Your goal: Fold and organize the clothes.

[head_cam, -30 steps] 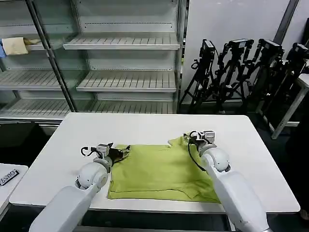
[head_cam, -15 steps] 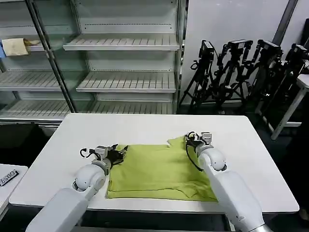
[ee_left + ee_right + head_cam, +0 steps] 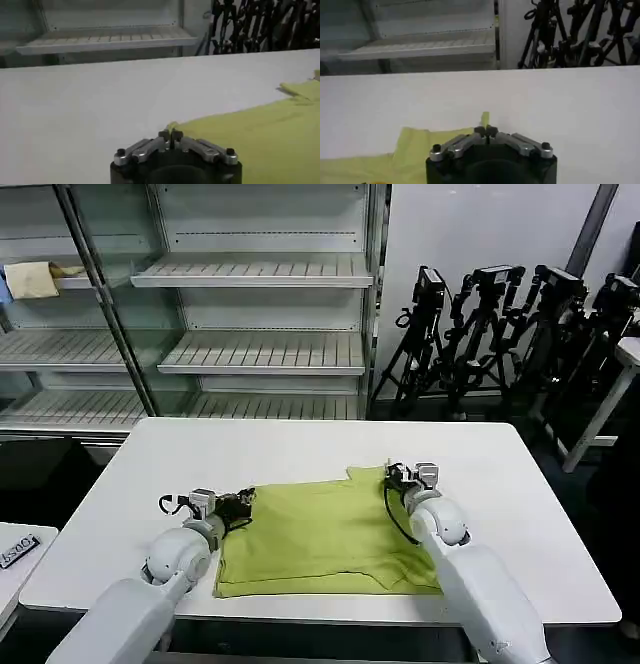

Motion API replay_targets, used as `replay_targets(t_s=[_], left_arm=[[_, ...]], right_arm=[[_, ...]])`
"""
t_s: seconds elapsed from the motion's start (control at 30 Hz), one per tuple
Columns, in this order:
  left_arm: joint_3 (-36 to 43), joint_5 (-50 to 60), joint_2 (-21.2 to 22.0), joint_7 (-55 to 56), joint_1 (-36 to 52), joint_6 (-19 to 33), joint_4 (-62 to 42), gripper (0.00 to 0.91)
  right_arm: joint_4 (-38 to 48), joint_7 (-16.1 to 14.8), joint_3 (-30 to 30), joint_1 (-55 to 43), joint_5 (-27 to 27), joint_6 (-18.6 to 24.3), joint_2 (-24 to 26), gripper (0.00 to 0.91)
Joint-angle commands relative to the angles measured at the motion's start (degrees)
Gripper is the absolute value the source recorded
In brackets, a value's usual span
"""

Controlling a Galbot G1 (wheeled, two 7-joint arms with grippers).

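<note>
The T-shirt [image 3: 325, 529] lies partly folded on the surface [image 3: 300, 449], its far corners pinched by the clenched left gripper [image 3: 238, 502] and right gripper [image 3: 393, 476], with more folds seemingly left.

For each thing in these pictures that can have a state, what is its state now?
T-shirt: lying flat on the white table, partly folded, both far corners pinched.
Left gripper: jaws shut on the T-shirt's far left corner.
Right gripper: jaws shut on the T-shirt's far right corner.
Shelves: mostly bare, a beige cloth on one.
Tripods: standing, legs spread.
</note>
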State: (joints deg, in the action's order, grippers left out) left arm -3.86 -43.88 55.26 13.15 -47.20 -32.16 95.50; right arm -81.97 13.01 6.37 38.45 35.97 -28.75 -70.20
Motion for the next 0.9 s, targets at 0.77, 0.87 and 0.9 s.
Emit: replay_targets(t_s=[0.77,0.87,0.9], left_arm=[[-7.9,-4.6,-4.2,-1.9,-11.1,0.1,17.6,0.060],[-9.2,-4.5,-4.6,-2.3,-13.2,-0.1,19.0,0.050],[-9.8,-4.5,-4.7,-2.3,-14.0,-0.1,19.2,0.050]], right_arm=[[-31.0,-2.8,11.7,22.1,-0.8,4.4,8.2,0.000],[-33.2,-3.3,14.1,26.3,-0.5,4.4,8.1,0.000],[-33.9,-3.4,14.9,27.4,-0.4,4.5,8.0,0.000]])
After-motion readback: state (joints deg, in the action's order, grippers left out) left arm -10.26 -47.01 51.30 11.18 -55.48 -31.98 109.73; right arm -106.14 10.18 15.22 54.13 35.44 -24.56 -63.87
